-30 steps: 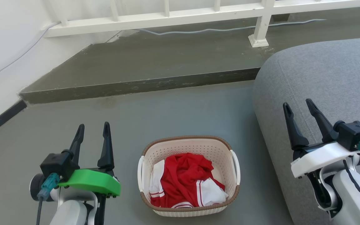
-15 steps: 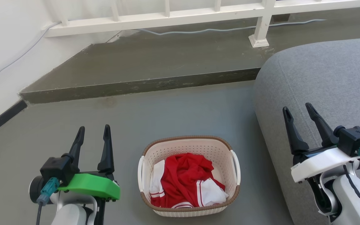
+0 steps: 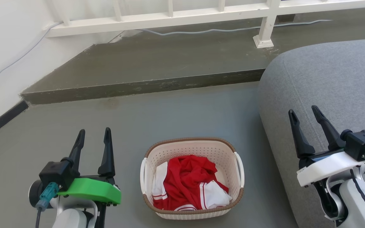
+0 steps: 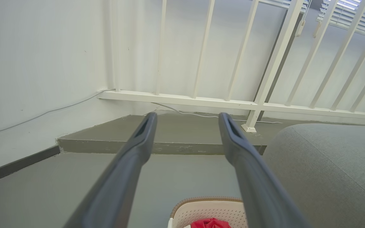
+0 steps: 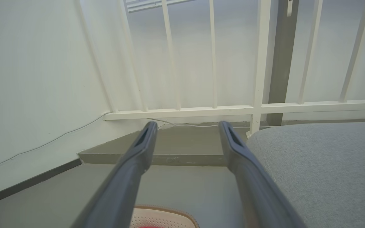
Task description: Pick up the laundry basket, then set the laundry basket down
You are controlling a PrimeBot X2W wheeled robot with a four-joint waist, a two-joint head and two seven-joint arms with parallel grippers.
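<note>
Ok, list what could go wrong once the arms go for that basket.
1. The side loop handles on the laundry basket are slim and lie close to its walls; the fingers may slip off.
2. The grey cushion crowds the basket's right side, so the right gripper could snag it descending.
3. An uneven lift could tip out the loose red and white clothes.

One laundry basket (image 3: 190, 147) between two claws, left claw (image 3: 94, 130) and right claw (image 3: 303, 109). One red cloth (image 3: 185, 177). One grey couch (image 3: 328, 76).
</note>
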